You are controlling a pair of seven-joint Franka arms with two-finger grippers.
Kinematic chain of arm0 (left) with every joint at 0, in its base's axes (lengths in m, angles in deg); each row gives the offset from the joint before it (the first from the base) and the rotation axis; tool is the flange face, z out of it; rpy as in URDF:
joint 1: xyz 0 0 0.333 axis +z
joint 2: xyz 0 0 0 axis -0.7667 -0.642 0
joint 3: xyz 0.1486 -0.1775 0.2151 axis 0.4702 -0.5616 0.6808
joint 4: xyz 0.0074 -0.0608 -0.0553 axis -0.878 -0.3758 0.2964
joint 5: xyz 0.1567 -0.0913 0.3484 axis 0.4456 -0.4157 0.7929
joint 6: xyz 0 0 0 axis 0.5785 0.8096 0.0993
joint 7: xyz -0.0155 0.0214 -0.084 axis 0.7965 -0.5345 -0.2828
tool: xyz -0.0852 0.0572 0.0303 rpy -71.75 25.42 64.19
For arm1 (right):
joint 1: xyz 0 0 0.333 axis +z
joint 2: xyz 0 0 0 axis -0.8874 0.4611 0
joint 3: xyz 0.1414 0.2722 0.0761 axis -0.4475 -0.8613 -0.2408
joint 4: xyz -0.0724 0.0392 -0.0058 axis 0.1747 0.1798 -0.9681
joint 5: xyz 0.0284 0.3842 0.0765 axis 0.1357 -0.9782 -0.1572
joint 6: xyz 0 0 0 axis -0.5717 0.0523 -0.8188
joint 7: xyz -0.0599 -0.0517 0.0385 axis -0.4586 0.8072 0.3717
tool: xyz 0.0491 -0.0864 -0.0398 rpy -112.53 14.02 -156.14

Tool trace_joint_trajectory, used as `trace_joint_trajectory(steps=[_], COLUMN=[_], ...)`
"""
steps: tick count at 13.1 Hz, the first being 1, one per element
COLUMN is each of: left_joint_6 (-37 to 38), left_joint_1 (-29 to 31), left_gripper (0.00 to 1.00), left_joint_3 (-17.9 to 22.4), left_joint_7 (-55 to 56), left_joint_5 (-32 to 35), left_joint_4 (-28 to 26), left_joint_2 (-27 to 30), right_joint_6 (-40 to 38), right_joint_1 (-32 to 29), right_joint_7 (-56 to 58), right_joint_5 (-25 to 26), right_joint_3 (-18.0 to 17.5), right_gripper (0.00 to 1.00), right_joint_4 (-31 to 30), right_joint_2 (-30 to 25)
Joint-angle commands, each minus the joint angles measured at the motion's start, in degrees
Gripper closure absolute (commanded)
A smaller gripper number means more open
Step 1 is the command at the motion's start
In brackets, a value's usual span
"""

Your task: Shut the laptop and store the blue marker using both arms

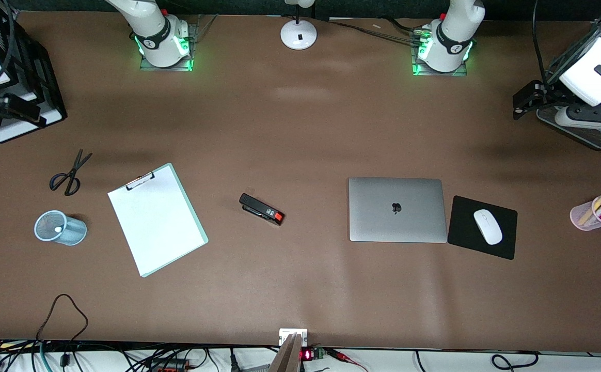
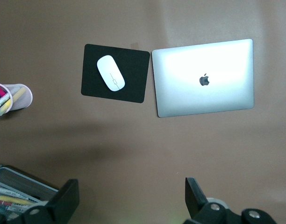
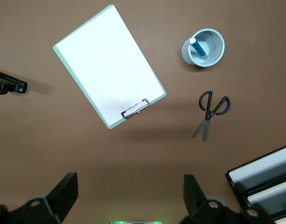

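Brown matte tabletop (image 1: pixel 300 129), evenly lit. Laptop (image 1: pixel 397 209) closed flat, smooth silver-grey lid with dark logo, just beside black mouse pad (image 1: pixel 482 227) carrying white mouse (image 1: pixel 487 226). Blue marker (image 3: pixel 199 48) standing tilted in pale-blue mesh cup (image 1: pixel 60 228) toward right arm's end, near scissors (image 1: pixel 70 173) and clipboard (image 1: pixel 157 218). Left gripper (image 2: pixel 129 198) raised over bare tabletop, fingers (image 2: pixel 66 200) spread apart, well clear of laptop. Right gripper (image 3: pixel 129 196) likewise raised, fingers apart, well apart from marker, holding nothing.
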Motion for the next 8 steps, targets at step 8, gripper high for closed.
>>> trace_joint_trajectory(steps=[8], left_joint_6=[0.78], left_joint_1=[0.01], left_gripper=[0.00], left_joint_3=[0.18], left_joint_7=[0.45], left_joint_5=[-0.07], left_joint_4=[2.33], left_joint_2=[-1.62], right_joint_6=[0.46], right_joint_1=[-0.11], right_joint_7=[-0.06], right_joint_5=[0.77], right_joint_3=[-0.16], right_gripper=[0.00], right_joint_4=[-1.12], right_joint_2=[-1.58])
